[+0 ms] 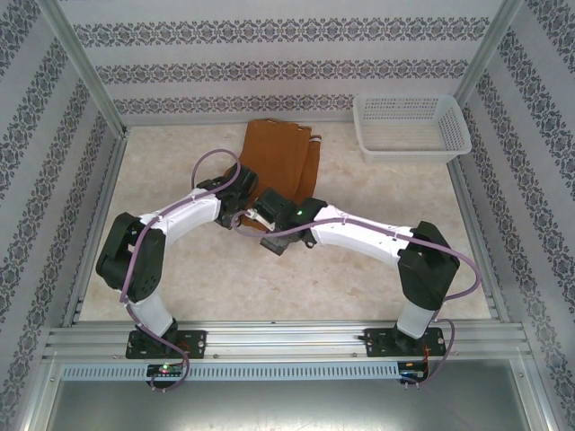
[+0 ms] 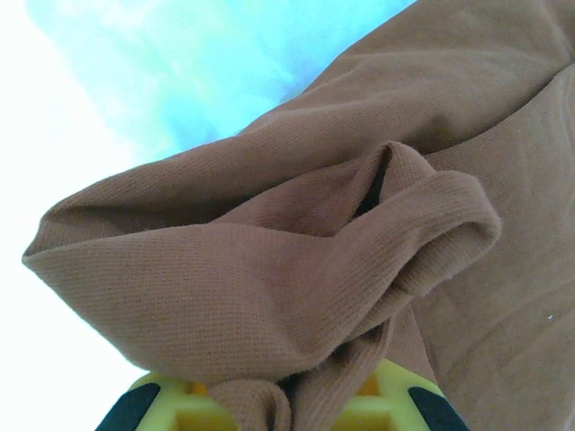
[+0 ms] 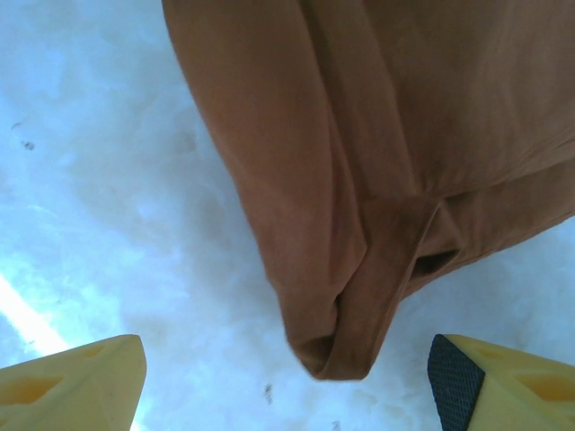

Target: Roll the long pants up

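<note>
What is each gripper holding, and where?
Left gripper pinches a bunched fold of the pants at their near end. Right gripper is open, holding nothing.

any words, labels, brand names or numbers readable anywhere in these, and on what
None can be read. The long pants show plain brown fabric, the white basket has no label that shows, and the wallpaper carries only an ornamental pattern.

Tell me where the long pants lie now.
In the top view, the long pants lie at the far middle of the table, left of the white basket.
</note>
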